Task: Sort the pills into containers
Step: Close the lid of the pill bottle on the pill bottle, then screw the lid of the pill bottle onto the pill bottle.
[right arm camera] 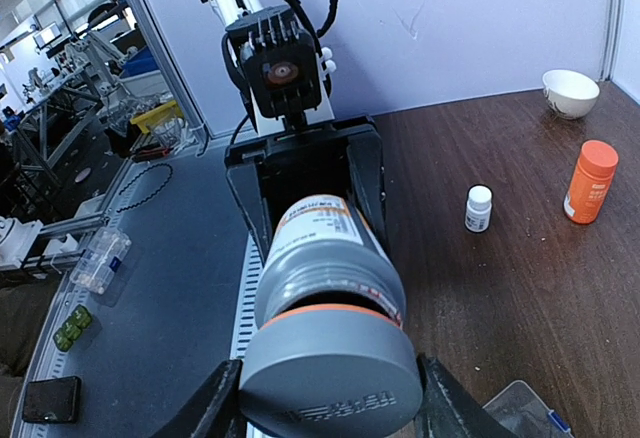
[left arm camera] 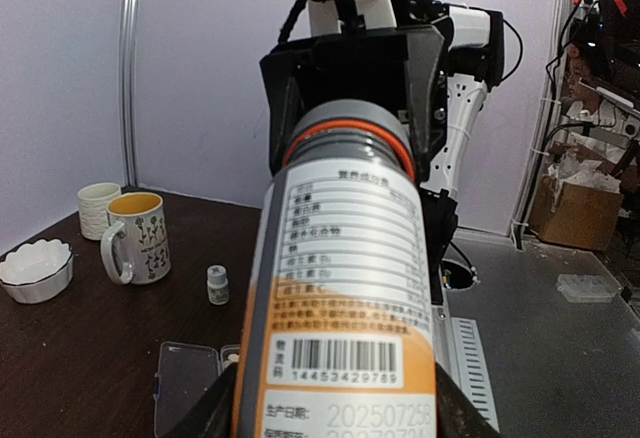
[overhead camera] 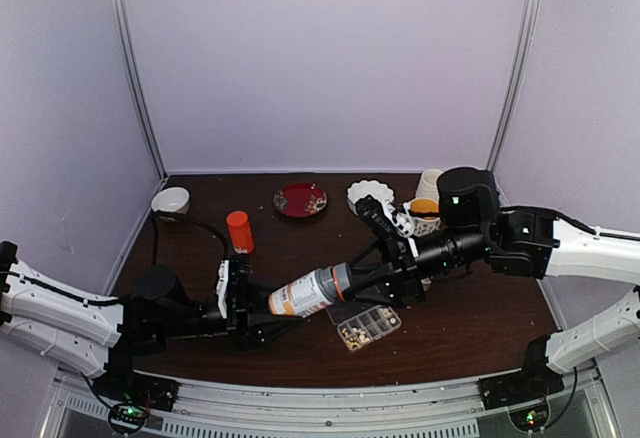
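A large grey-capped bottle (overhead camera: 305, 293) with a white and orange label is held tilted, cap end higher, above the table between both arms. My left gripper (overhead camera: 250, 306) (left arm camera: 335, 403) is shut on its body near the base. My right gripper (overhead camera: 352, 280) (right arm camera: 330, 398) is shut on the grey cap (right arm camera: 330, 383). The cap sits tilted at the neck, with a dark gap and the threads showing. Just below lies the clear organiser box (overhead camera: 368, 326) (left arm camera: 185, 383), its lid open. Tan pills (overhead camera: 352, 334) lie in some of its containers.
An orange bottle (overhead camera: 239, 230) (right arm camera: 590, 181) and a small white bottle (left arm camera: 217, 284) (right arm camera: 479, 208) stand on the table. At the back are a white bowl (overhead camera: 170, 200), a red plate (overhead camera: 300, 200), a scalloped white dish (overhead camera: 368, 194), a mug (left arm camera: 140, 238) and stacked cups (left arm camera: 97, 208).
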### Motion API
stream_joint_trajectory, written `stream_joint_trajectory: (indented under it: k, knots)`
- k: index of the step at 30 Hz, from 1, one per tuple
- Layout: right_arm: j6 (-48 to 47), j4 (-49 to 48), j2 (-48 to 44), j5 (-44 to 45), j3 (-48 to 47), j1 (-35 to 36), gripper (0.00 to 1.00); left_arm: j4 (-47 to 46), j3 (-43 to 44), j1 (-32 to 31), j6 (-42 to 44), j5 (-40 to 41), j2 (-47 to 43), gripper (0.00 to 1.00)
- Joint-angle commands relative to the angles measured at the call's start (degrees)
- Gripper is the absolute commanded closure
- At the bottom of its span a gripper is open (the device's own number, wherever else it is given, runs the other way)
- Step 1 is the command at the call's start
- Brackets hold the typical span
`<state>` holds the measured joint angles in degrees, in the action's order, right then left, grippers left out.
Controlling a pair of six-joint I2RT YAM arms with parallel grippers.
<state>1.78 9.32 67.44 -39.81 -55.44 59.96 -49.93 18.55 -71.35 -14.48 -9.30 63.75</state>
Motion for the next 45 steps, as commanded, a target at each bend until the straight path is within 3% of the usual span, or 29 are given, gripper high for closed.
stream_joint_trajectory:
  k: [1,6,9,14,18,21,26,31,37,42,45]
  knots:
    - [-3.9,4.9,1.8,3.0,-3.4,1.8,1.0,-0.8,3.6,0.1,-0.5,-4.5,0.7,1.0]
    - [-6.2,7.2,2.7,2.3,-4.8,3.0,1.0,1.1,6.7,0.1,-1.7,-8.0,3.4,1.0]
    - [-13.2,12.3,2.8,1.1,-6.1,4.8,1.0,-0.7,7.7,0.3,-3.8,-10.9,4.7,1.0]
    - [-23.9,20.5,3.0,1.0,-9.3,5.7,1.0,-4.8,10.2,2.5,-11.8,-18.1,7.3,1.0]
    - [-26.9,19.5,2.1,4.2,-9.5,6.3,1.0,-5.5,14.5,3.5,-16.5,-24.5,9.9,1.0]
    - [-21.1,18.3,3.3,8.4,-11.3,6.3,1.0,0.1,16.4,3.5,-13.2,-22.8,9.1,1.0]
    - [-11.8,17.8,6.1,9.3,-14.3,6.2,1.0,13.3,17.3,3.5,-1.4,-11.7,3.0,1.0]
    - [6.3,9.9,7.5,9.5,-15.1,6.3,1.0,19.6,17.4,3.5,12.4,-1.4,-2.5,1.0]
    - [22.9,11.9,8.6,14.9,-19.0,5.5,1.0,29.2,22.5,3.6,28.1,3.9,-2.9,1.0]
    - [42.4,2.3,9.3,6.5,-14.7,3.5,1.0,29.4,23.7,3.5,38.9,7.5,-2.3,1.0]
    - [46.7,2.6,9.8,7.2,-14.2,3.4,1.0,29.1,24.1,3.5,44.0,11.4,-2.5,1.0]
